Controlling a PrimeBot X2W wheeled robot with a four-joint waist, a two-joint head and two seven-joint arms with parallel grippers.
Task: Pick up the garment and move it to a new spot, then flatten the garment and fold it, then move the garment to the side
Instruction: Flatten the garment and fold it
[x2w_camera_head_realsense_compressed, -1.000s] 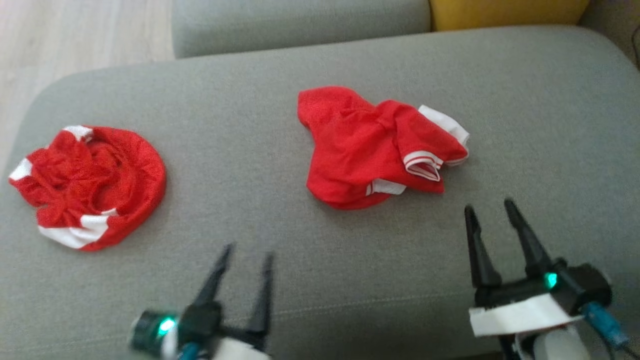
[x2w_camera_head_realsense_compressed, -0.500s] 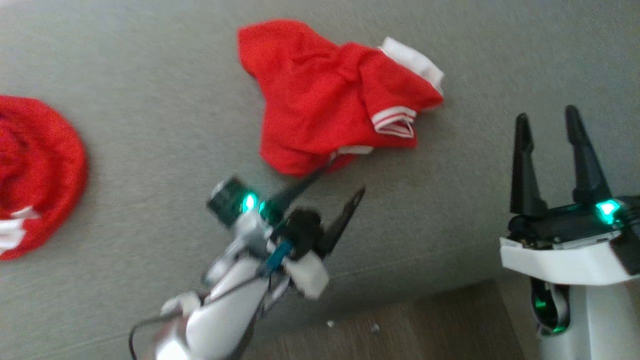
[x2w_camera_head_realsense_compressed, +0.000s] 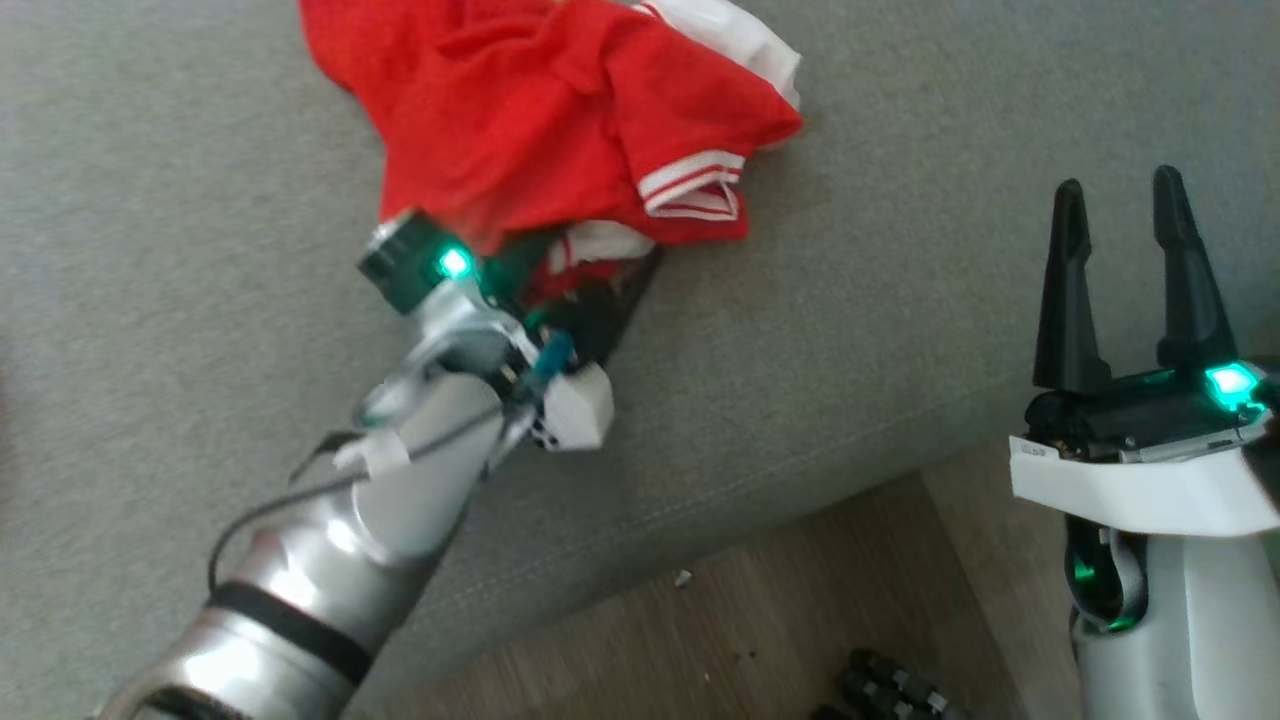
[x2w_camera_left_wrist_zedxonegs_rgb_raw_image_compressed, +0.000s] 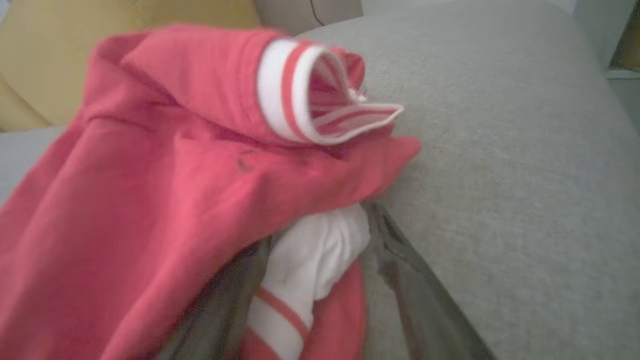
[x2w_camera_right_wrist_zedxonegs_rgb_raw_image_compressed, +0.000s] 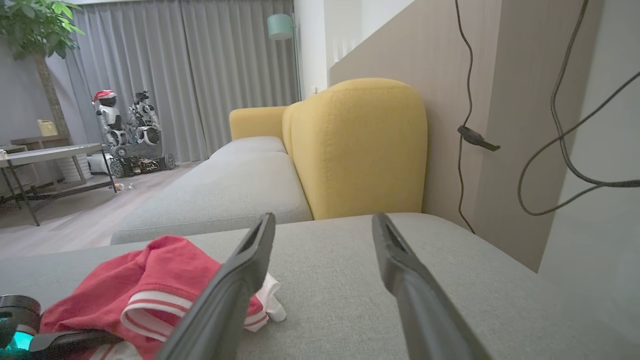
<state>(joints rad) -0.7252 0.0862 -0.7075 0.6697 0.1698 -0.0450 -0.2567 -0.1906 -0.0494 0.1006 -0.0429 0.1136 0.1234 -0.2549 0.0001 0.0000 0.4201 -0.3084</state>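
The crumpled red-and-white mesh garment (x2w_camera_head_realsense_compressed: 540, 110) on the grey fabric sofa cushion (x2w_camera_head_realsense_compressed: 900, 250) is straddled at its near hem by the parted left gripper (x2w_camera_left_wrist_zedxonegs_rgb_raw_image_compressed: 320, 235), so only a thin fold may be pinched and dropped; the right gripper (x2w_camera_head_realsense_compressed: 1118, 180) is held open, empty.

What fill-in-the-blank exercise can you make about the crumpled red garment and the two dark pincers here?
The crumpled red mesh garment with white-striped trim lies on a ___ fabric sofa cushion.
The left pincer, open, straddles a ___ patch at the garment's edge.
The right pincer is open and holds ___.
Beyond the cushion stands a ___ upholstered backrest.
Missing words: grey; white; nothing; yellow.
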